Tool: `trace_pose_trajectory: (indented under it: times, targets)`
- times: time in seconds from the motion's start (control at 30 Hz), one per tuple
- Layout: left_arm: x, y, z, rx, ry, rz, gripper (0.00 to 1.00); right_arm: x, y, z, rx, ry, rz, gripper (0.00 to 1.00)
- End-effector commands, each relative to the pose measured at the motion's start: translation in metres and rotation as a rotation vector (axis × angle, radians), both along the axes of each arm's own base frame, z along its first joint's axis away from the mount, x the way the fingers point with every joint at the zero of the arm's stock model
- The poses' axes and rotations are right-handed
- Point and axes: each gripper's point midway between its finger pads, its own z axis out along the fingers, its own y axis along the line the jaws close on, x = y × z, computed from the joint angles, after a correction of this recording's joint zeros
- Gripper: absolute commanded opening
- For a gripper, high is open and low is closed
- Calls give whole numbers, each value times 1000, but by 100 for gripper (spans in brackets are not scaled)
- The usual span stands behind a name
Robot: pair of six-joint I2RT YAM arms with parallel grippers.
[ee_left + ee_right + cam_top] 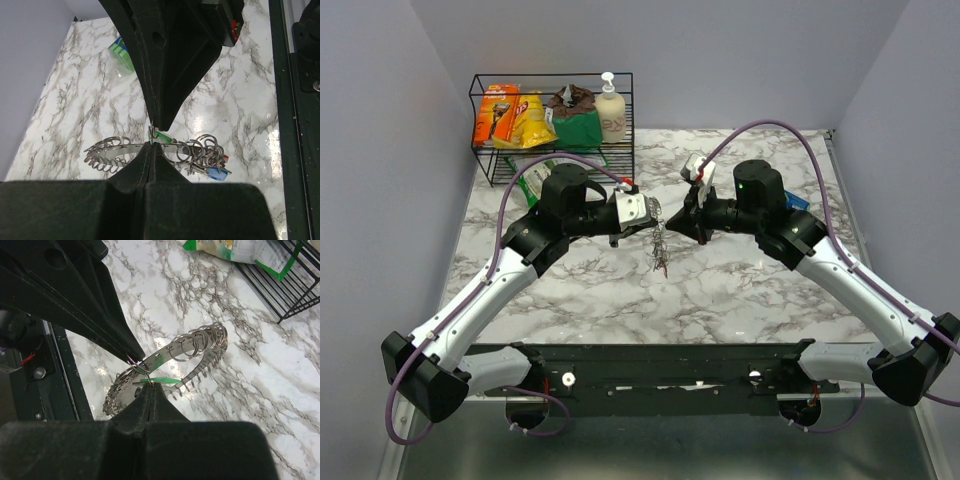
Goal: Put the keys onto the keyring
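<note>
The keyring is off the table, hanging over its middle between the two arms. It is a curved metal band crowded with split rings. From the left wrist the rings fan out on one side and bunch on the other, where a blue key and a speck of red hang among them. A green key lies across the band at the point where both grippers meet.

The left gripper has its fingers pressed together with no gap, pinching the band, and from above the ring dangles below its tip. The right gripper is likewise pinched tight. Its tips sit at one end of the green key, and it seems to grip a thin split ring there, though the contact is too small to be sure. The two tips come in from opposite sides and nearly touch — a thin split ring lies between them.

Both arms reach in from the near corners, elbows out, with purple cables looping over them. Behind the left arm a green packet lies on the marble. At the back left stands a wire basket holding an orange packet, a yellow packet, a dark green bundle and a soap bottle — all well apart from the grippers.
</note>
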Motion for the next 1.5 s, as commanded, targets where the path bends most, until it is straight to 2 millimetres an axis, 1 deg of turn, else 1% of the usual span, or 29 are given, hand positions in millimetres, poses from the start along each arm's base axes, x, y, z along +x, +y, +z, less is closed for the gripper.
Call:
trace_pose_trajectory:
  times: [0.0, 0.07, 0.1, 0.17, 0.2, 0.27, 0.3, 0.37, 0.4, 0.47, 0.5, 0.63, 0.67, 0.73, 0.77, 0.83, 0.87, 1.07, 1.23, 1.37, 1.43, 1.47]
  targets:
    - [-20, -5, 29, -85, -51, -83, 0, 6, -5, 3, 11, -27, -23, 8]
    - [-21, -5, 30, -89, -50, -85, 0, 6, -7, 4, 11, -35, -34, 16]
    - [-21, -5, 30, -89, -50, -85, 0, 6, -8, 5, 11, -38, -40, 25]
    - [-21, -5, 30, -89, -50, -85, 0, 7, -13, 9, 12, -57, -62, 34]
    - [-21, -5, 30, -91, -49, -86, 0, 7, -15, 11, 12, -69, -68, 45]
    - [-21, -5, 30, -91, -49, -88, 0, 10, -21, 13, 2, -98, -95, 54]
    - [-22, -5, 31, -92, -53, -88, 0, 8, -25, 17, 7, -118, -104, 65]
    - [-22, -6, 31, -94, -52, -91, 0, 8, -29, 23, 11, -160, -110, 76]
    - [-23, -6, 31, -96, -53, -97, 0, 4, -33, 28, 20, -181, -108, 84]
    - [-23, -6, 30, -95, -50, -98, 0, 1, -34, 35, 35, -212, -99, 92]
    - [-22, -6, 30, -95, -48, -98, 0, -1, -36, 39, 44, -226, -97, 99]
    - [-25, -8, 33, -106, -53, -116, 0, -12, -39, 58, 102, -263, -47, 100]
    - [-25, -8, 32, -106, -54, -117, 0, -18, -36, 60, 116, -258, -11, 100]
    - [-25, -8, 32, -108, -54, -120, 0, -22, -37, 65, 133, -262, 17, 100]
    - [-26, -9, 33, -113, -58, -126, 0, -28, -35, 69, 149, -261, 53, 100]
    - [-27, -8, 35, -115, -60, -128, 0, -32, -34, 73, 162, -265, 78, 100]
    - [-28, -9, 35, -118, -60, -133, 0, -38, -33, 77, 174, -268, 106, 100]
    - [-32, -10, 37, -130, -57, -156, 0, -53, -28, 83, 201, -269, 213, 100]
    - [-38, -11, 40, -146, -46, -188, 0, -59, -24, 85, 214, -257, 263, 99]
    - [-42, -13, 43, -163, -38, -215, 0, -64, -18, 86, 230, -228, 311, 95]
    - [-43, -14, 45, -173, -36, -223, 0, -66, -16, 86, 237, -217, 325, 89]
    - [-44, -15, 48, -184, -33, -231, 0, -64, -16, 86, 240, -209, 322, 84]
